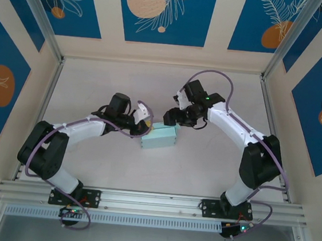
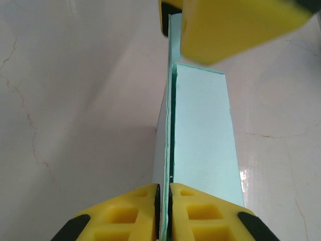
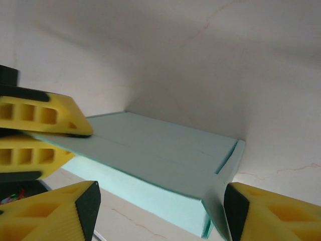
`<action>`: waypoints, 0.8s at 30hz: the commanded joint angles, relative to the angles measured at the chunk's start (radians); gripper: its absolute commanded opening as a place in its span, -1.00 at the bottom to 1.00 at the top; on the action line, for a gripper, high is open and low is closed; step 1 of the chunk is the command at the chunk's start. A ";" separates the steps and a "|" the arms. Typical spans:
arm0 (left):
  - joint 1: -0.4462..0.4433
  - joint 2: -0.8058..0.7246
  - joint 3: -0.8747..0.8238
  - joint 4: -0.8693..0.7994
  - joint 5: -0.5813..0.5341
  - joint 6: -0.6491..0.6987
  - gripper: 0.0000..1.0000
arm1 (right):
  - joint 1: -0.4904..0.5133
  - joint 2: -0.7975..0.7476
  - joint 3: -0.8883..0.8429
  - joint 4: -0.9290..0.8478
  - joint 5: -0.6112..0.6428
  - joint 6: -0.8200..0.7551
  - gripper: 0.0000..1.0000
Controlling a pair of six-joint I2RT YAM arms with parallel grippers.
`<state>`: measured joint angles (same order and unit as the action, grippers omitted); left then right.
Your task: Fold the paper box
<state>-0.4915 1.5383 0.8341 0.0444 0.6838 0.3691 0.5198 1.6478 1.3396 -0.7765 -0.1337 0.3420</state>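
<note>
The pale light-blue paper box [image 1: 159, 136] lies in the middle of the table as a small, raised shape, not yet fully closed. My left gripper [image 1: 143, 122] is at its left end, shut on a thin card edge of the box [image 2: 200, 130]; its yellow fingertips [image 2: 145, 201] pinch that edge from both sides. My right gripper [image 1: 173, 116] hovers at the box's far right corner. In the right wrist view, the right gripper [image 3: 161, 203] stands open with the box [image 3: 150, 155] between and beyond its fingers. An end flap [image 3: 228, 165] stands slightly ajar by the right finger.
The pale table [image 1: 214, 160] is ringed by aluminium rails [image 1: 141, 202] and patterned blue walls. Both arms meet over the box, fingers close together. The left gripper's fingers [image 3: 35, 115] show at the left edge of the right wrist view.
</note>
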 commanded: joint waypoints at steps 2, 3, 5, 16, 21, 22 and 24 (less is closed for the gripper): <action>-0.013 -0.003 0.019 -0.037 -0.039 0.023 -0.74 | 0.029 0.008 0.028 -0.048 0.070 0.061 0.25; -0.015 -0.004 0.019 -0.038 -0.046 0.025 -0.74 | 0.039 0.006 0.030 -0.054 0.079 0.073 0.18; -0.017 -0.007 0.020 -0.043 -0.057 0.030 -0.74 | 0.055 0.007 0.038 -0.069 0.097 0.087 0.14; -0.024 -0.019 0.013 -0.044 -0.072 0.044 -0.75 | 0.106 0.015 0.085 -0.135 0.215 0.110 0.03; -0.026 -0.014 0.016 -0.044 -0.072 0.049 -0.75 | 0.107 0.015 0.072 -0.129 0.237 0.119 -0.18; -0.026 -0.013 0.017 -0.045 -0.073 0.051 -0.75 | 0.108 0.015 0.069 -0.129 0.244 0.118 -0.26; -0.028 -0.012 0.020 -0.049 -0.074 0.052 -0.75 | 0.108 0.016 0.060 -0.127 0.250 0.112 -0.40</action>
<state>-0.5072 1.5326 0.8410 0.0345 0.6338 0.3958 0.6159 1.6554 1.4055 -0.8886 0.1089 0.4484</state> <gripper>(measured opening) 0.125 0.322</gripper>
